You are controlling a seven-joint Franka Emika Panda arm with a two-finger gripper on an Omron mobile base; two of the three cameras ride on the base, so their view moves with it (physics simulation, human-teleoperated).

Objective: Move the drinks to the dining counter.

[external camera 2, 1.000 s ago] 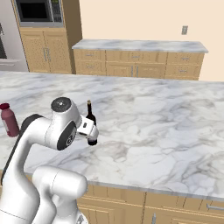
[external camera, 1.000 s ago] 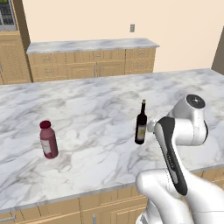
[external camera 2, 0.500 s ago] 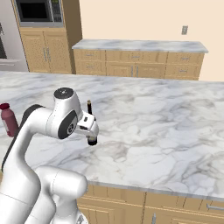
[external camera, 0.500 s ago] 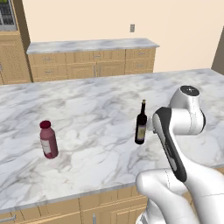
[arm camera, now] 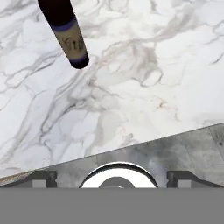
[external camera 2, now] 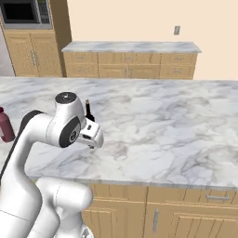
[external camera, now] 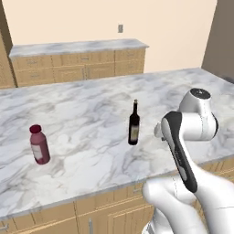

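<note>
- The dining counter [external camera: 91,114] is a broad slab of glossy white marble with soft grey veins, set over light wood cabinets with small metal handles.
- A tall wine bottle [external camera: 134,124] of dark glass stands upright on the slab, near its front edge; it has a slim neck, round shoulders and a pale paper label around the body.
- In the hand view the same bottle [arm camera: 65,33] runs from the top edge, a dark cylinder with a cream label edged in a blue band.
- A squat pink bottle [external camera: 39,144] with a rounded dark-red cap and a light label stands upright, well apart from the wine bottle, to its left.
- The gripper [arm camera: 112,177] hangs over the counter's front edge, just beside the wine bottle and apart from it; its two dark finger tips [arm camera: 41,178] are spread wide, with nothing between them.
- Behind, a narrower marble worktop [external camera: 77,46] runs along a plain beige wall over wood drawers.
</note>
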